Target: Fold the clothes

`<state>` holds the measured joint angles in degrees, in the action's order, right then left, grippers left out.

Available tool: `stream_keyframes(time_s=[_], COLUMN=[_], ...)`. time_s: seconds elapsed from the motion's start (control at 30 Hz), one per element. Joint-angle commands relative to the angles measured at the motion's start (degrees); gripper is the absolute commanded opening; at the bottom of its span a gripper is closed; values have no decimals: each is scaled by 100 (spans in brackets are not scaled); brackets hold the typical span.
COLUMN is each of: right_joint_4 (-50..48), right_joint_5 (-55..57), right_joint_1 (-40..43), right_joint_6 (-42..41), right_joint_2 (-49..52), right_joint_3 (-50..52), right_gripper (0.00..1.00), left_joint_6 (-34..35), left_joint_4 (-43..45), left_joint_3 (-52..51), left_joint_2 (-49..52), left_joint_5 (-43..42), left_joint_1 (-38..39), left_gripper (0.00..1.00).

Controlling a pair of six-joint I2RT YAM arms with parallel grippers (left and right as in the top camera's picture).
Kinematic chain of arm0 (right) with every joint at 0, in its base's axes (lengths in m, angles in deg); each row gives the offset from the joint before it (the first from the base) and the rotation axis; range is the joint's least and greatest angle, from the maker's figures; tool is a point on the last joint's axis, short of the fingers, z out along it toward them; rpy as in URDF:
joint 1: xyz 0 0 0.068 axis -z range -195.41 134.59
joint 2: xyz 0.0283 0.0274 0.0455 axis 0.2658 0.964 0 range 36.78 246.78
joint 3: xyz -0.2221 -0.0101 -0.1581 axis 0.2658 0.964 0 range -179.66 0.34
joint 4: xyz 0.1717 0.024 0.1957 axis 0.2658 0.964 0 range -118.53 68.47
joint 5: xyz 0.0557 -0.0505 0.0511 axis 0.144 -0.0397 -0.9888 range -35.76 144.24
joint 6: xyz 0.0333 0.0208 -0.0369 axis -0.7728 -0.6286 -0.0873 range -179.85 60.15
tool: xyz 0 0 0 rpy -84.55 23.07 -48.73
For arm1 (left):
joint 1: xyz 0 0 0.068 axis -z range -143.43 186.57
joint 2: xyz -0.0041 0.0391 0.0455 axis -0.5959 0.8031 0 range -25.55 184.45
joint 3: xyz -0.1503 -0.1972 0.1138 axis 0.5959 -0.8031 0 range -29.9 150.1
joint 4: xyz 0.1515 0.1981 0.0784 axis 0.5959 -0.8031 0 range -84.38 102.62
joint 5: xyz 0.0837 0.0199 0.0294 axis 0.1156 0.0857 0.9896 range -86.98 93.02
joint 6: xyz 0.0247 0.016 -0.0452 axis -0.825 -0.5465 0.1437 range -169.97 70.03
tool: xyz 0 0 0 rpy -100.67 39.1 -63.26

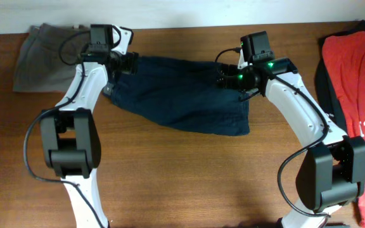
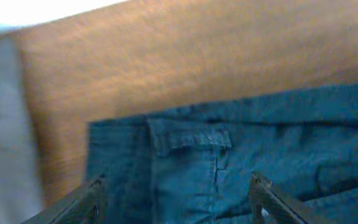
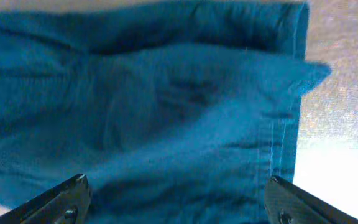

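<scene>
Brown wooden desk (image 1: 189, 171) under both arms, with a pale strip of wall past its far edge. Navy shorts (image 1: 182, 95) spread flat on it and slightly askew. Grey-olive shorts (image 1: 43, 57) just beside the navy shorts' left end; red T-shirt (image 1: 353, 82) well apart from their right end.

Step in hand, as judged: taking hold of the navy shorts' far edge for a fold.
- Lower each set of jaws squarely onto that edge, one at each end.
- Set the left grip near the stitched tab (image 2: 191, 140) and the right grip just inside the side hem (image 3: 284, 143).
- Pinch every layer, not the top one alone.
- Close both grips together, lift level, and carry edge onto edge.
- Keep clear of the grey-olive shorts beside the left end.

Pose: left arm (image 1: 84, 95) reaching forward, wrist turned down over the navy shorts' far left corner. Left jaws spread apart, holding nothing. Right arm (image 1: 296, 107) reaching forward, over the far right corner. Right jaws spread wide, holding nothing, cloth lying beneath.
</scene>
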<state>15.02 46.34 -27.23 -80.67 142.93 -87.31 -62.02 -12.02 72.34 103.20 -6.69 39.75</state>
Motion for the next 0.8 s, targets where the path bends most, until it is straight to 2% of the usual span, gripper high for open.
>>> stream_keyframes(time_s=[0.0,0.23,0.4,0.47,0.5,0.57,0.6,0.63,0.67,0.77], right_joint_4=[138,278,282,293,299,321,319,321,326,321], right_joint_5=[-221,-219,-195,-151,-114,-20,-24,-26,-24,-22], right_joint_1=[17,17,17,17,17,17,17,17,17,17], right_joint_6=[111,111,111,109,107,109,107,107,109,109], right_joint_2=[-2,-2,-2,-2,-2,0,2,2,9,9], right_joint_3=[-98,-96,-96,-96,-96,-87,-72,-66,-63,-63], right_gripper=[93,93,92,90,88,82,80,73,62,49], left_joint_6=[-175,-170,-98,-42,-39,-13,22,35,81,90], left_joint_4=[37,85,70,46,17,-120,-201,-245,-286,-321], left_joint_3=[107,114,225,330,393,579,680,754,837,962], left_joint_2=[463,660,658,658,656,656,656,656,656,656], left_joint_5=[-315,-459,-450,-450,-448,-448,-446,-446,-444,-446], left_joint_1=[-35,-35,-35,-35,-35,-35,-35,-35,-35,-35], left_gripper=[72,72,49,45,38,19,15,9,3,1])
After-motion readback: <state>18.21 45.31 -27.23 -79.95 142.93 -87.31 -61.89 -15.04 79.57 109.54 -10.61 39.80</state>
